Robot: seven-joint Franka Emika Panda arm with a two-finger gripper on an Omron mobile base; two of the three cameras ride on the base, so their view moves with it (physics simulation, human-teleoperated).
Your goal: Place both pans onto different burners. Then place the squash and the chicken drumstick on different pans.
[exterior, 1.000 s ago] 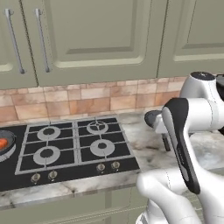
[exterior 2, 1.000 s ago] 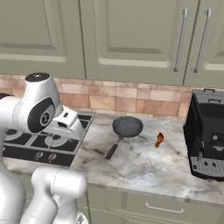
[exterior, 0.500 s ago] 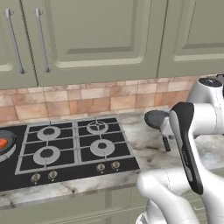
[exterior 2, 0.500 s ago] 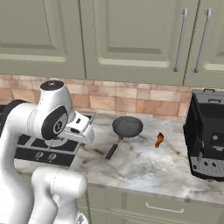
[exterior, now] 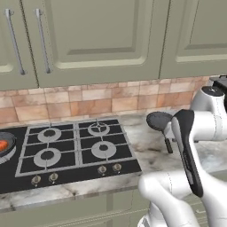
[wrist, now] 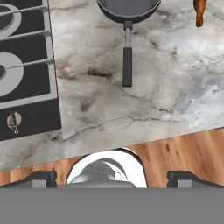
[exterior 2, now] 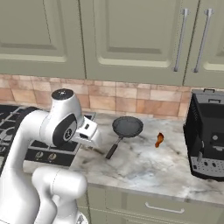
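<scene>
- The worktop (exterior 2: 144, 164), grey marble, carries everything. The black cooktop (exterior: 66, 150) sits at its nine o'clock end in the right base view; a coffee machine (exterior 2: 205, 140) stands at three o'clock.
- On the cooktop, four burners (exterior: 103, 149) under square grates stand free. At the nine o'clock edge of the left base view a second pan (exterior: 5, 146) already rests on the large ring, with the squash (exterior: 2, 145) inside it.
- The pan (exterior 2: 127, 127) still to be moved lies on the marble just beside the cooktop, its handle (wrist: 127, 65) pointing toward the robot, toward six o'clock in the hand view.
- The hand (wrist: 111, 177) hangs above the worktop's front edge, fingers spread wide and holding nothing.
- The chicken drumstick (exterior 2: 159, 139) lies at three o'clock of the pan, near but apart.
- I judge the step is grasping this pan: go toward twelve o'clock in the hand view, straddle the handle crosswise near its middle, then close, so the pan lifts level.
</scene>
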